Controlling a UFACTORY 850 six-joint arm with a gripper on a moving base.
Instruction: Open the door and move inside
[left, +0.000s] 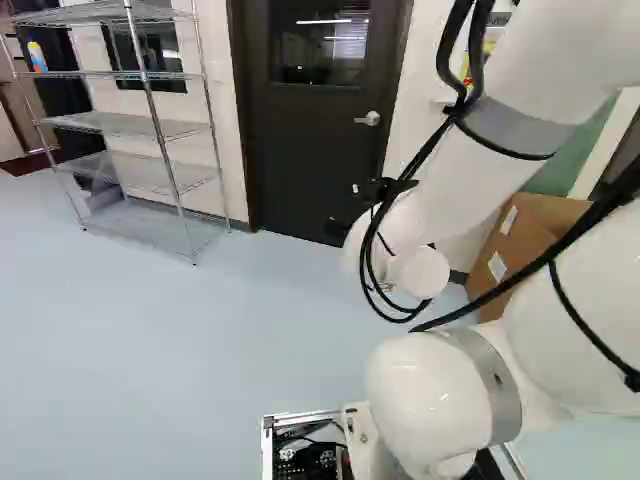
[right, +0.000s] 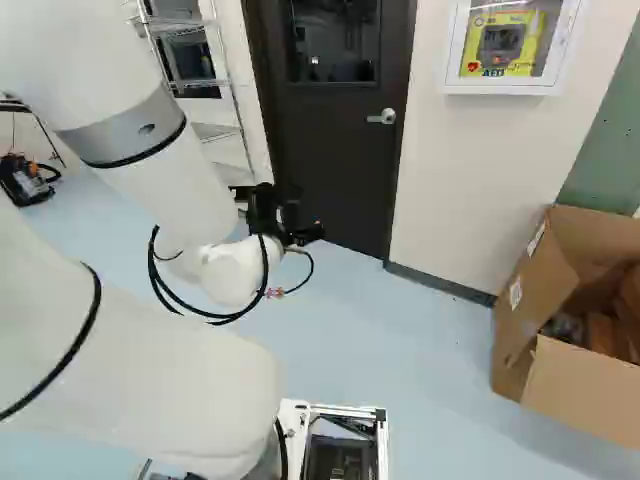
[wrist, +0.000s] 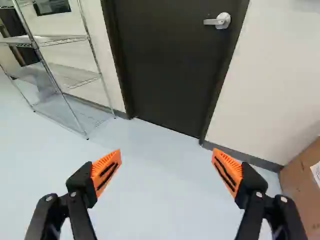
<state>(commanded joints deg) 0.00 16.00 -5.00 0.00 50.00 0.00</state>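
The black claw with orange pads (wrist: 166, 172) is spread wide — likely ready for the silver metal door handle (wrist: 218, 21).

"AED" on yellow sign (right: 532, 58) in wall cabinet (right: 454, 50); labels (right: 515, 292) on cardboard box (right: 580, 395) too small.

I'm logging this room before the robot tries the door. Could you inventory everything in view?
Door: one, dark, closed, in wall
Door window: one, dark, upper door
Handle: one, silver, on door
Wire rack: one, silver, left of door
Bottle: one, bluish, on rack
Cabinet: one, white, on wall right of door
Cardboard box: one, brown, on floor, below cabinet's right
Panel: one, green, behind box
Arm: one, white, black cables
Gripper: one, black, orange pads, open
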